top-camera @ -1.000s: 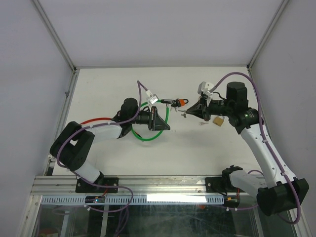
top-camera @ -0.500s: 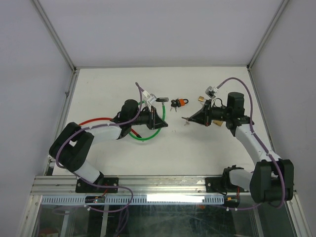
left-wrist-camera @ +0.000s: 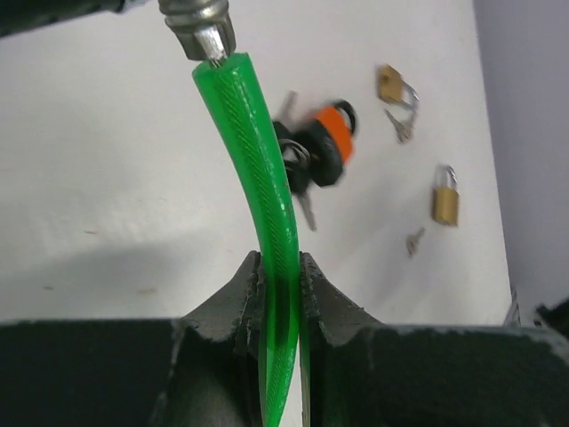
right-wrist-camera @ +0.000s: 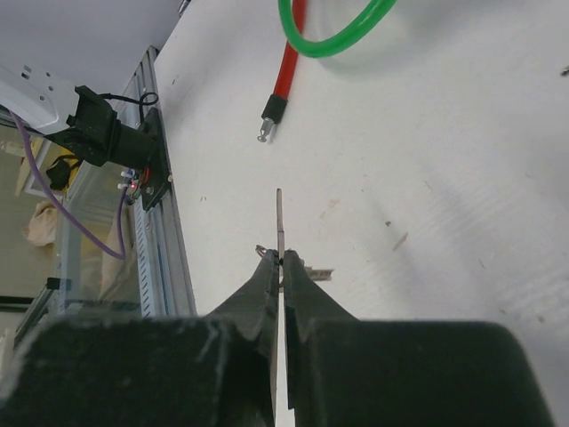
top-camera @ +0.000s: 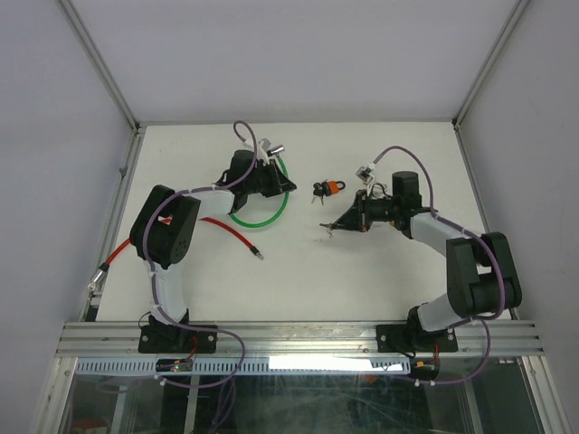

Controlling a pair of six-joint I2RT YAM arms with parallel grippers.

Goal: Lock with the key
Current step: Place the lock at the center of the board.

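my left tool (left-wrist-camera: 279, 274): clamped on green cable (left-wrist-camera: 255, 151)
my right tool (right-wrist-camera: 280, 260): pinched together on key (right-wrist-camera: 279, 218)
orange padlock (top-camera: 331, 188): lying on surface (top-camera: 362, 280), between my tools

I've got the key (right-wrist-camera: 279, 218) edge-on: a thin metal blade pinched in the right gripper (right-wrist-camera: 279, 258), just on the arm-base side of the orange padlock (top-camera: 332, 188). That padlock lies flat on its side with a dark shackle and a bunch of black-headed keys touching it. Left of the padlock, the green cable lock (left-wrist-camera: 267, 178) curves in a loop, its metal tip (left-wrist-camera: 200, 31) free, clamped in the left gripper (left-wrist-camera: 280, 271).
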